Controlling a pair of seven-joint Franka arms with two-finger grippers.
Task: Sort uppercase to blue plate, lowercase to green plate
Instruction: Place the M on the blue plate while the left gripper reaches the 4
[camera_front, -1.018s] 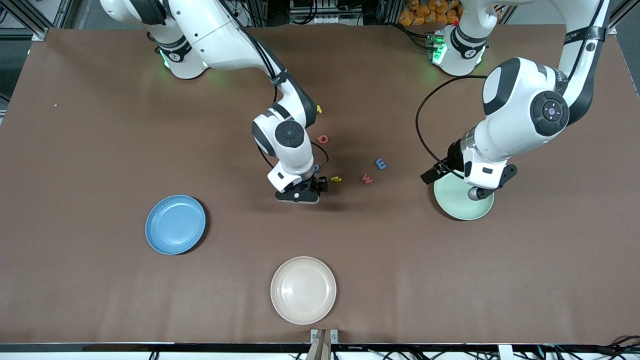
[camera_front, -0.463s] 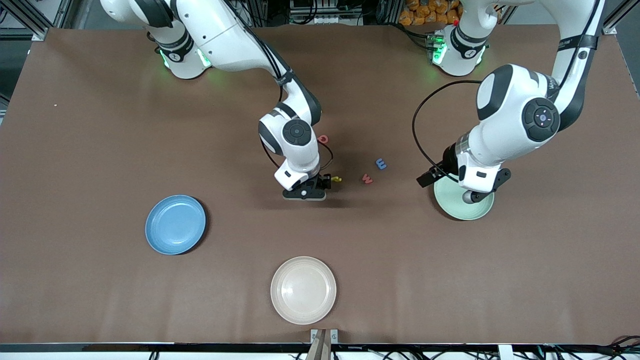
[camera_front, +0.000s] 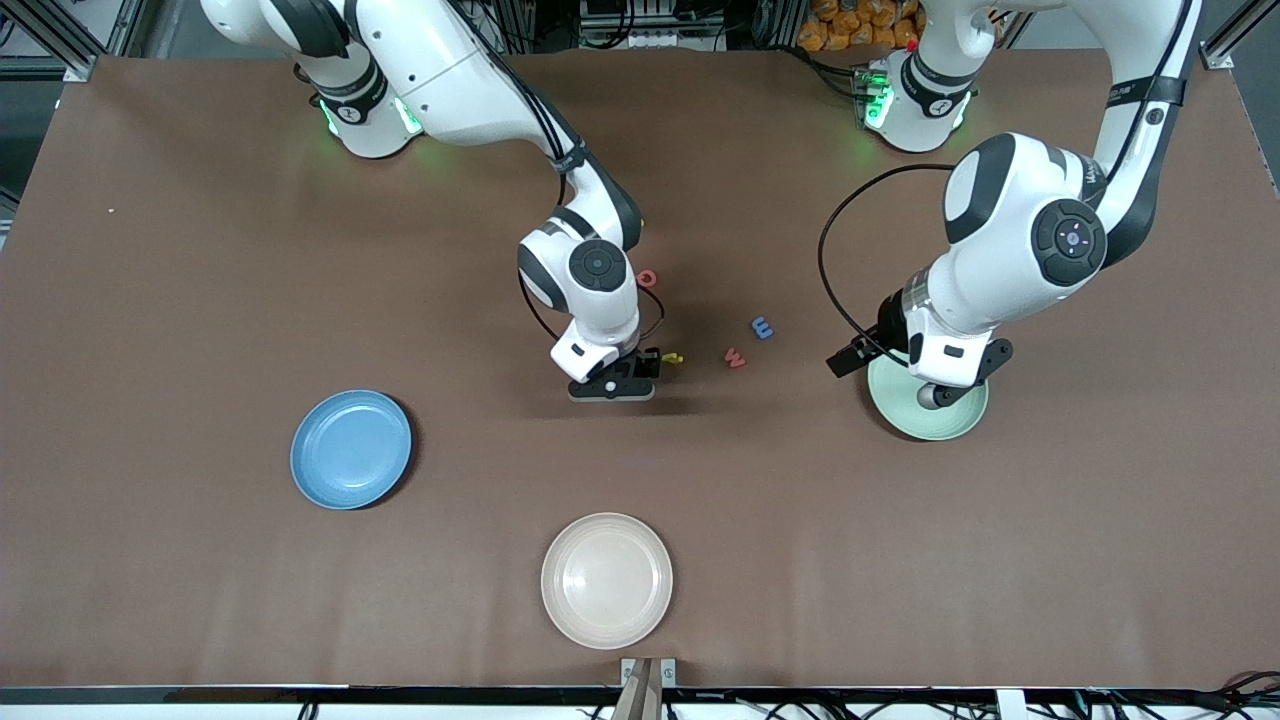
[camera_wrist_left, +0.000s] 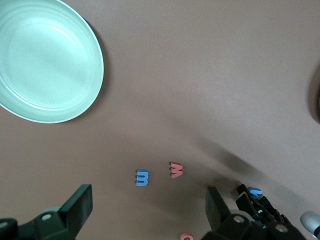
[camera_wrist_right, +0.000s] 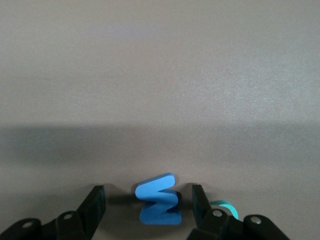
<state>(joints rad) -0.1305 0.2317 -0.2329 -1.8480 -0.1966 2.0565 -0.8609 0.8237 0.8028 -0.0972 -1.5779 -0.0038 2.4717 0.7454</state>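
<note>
My right hand (camera_wrist_right: 147, 200) sits low mid-counter, fingers apart around the blue letter (camera_wrist_right: 159, 205), not gripping yet. If they pinch off-centre, it could twist free. My left hand (camera_wrist_left: 149, 207) waits wide above the green plate (camera_front: 925, 415); the blue plate (camera_front: 351, 463) is empty.

The right gripper (camera_front: 612, 388) is down at the table near its middle, a small yellow letter (camera_front: 675, 358) just beside it at its 2 o'clock. A red Q (camera_front: 647, 278) lies at 12 o'clock from that letter, a red w (camera_front: 735, 357) at its 3 o'clock, and a blue letter (camera_front: 762, 327) at the w's 1 o'clock. The left gripper (camera_front: 935, 392) hangs over the green plate (camera_front: 950, 420). The blue plate (camera_front: 350, 463) sits at 8 o'clock from the right gripper, and a cream plate (camera_front: 606, 580) at its 6 o'clock.
</note>
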